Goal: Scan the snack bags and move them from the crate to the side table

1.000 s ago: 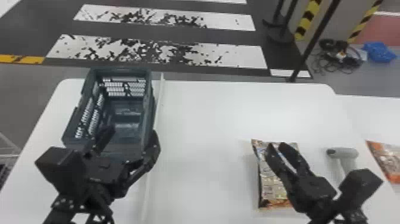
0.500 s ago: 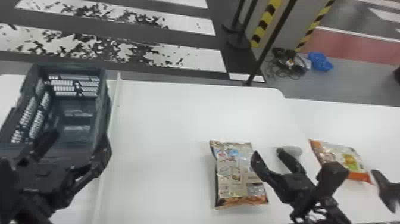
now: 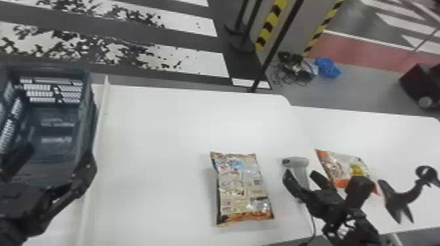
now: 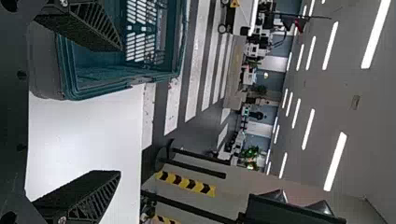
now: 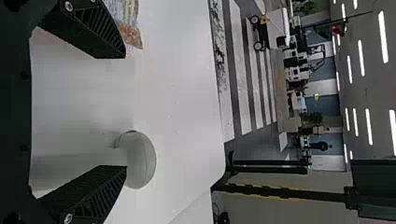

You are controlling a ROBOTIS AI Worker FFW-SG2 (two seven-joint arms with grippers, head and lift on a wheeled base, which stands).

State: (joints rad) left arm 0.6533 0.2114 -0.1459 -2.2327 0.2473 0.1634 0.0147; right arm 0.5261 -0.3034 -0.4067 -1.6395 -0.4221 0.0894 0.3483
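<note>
Moved open, empty right pincer (image 3: 300,174) from over the printed snack bag (image 3: 242,188), lying flat on the white counter (image 3: 157,147), to the handheld scanner (image 3: 296,161). Kept left pincer (image 3: 59,151) spread, empty, at the crate (image 3: 86,113). Likely calls for scanner grip next, then scan and transfer.

Your left arm (image 3: 13,225) and right arm (image 3: 357,225) are black, the right one bearing a boxy housing (image 3: 359,189). Your left gripper (image 3: 59,152) and right gripper (image 3: 301,175) have wedge-shaped black fingers (image 4: 88,28), slantwise ribbed, with round, pale screws (image 5: 68,6) near their bases.
</note>
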